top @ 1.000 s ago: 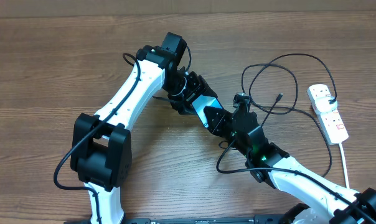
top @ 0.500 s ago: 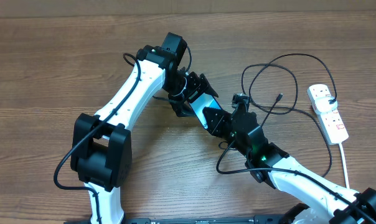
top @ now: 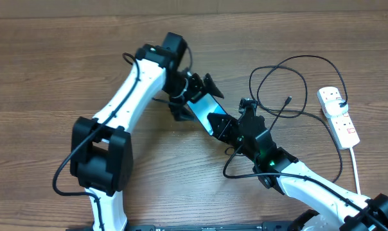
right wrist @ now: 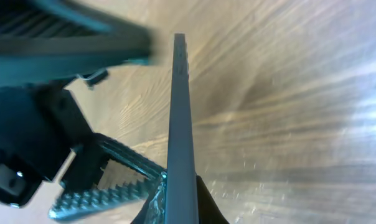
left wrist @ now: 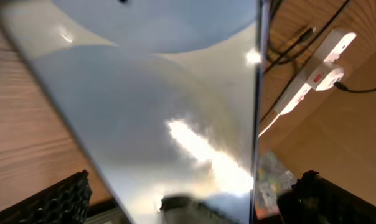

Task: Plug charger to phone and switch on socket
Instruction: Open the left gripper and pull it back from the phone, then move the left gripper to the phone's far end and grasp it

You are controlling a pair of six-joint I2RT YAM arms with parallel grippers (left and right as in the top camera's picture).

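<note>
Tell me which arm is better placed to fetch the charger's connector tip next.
Left, probably. The left gripper stands open around the phone, so it is free, while the right gripper is shut on the phone. One drawback: the connector tip lies far over on the right side.

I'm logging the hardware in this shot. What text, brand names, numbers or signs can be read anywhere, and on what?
No text can be read in any view.
Phone screen: only glare and blur, no legible text.
Socket: red marks by the switches; any lettering is too small to read.
</note>
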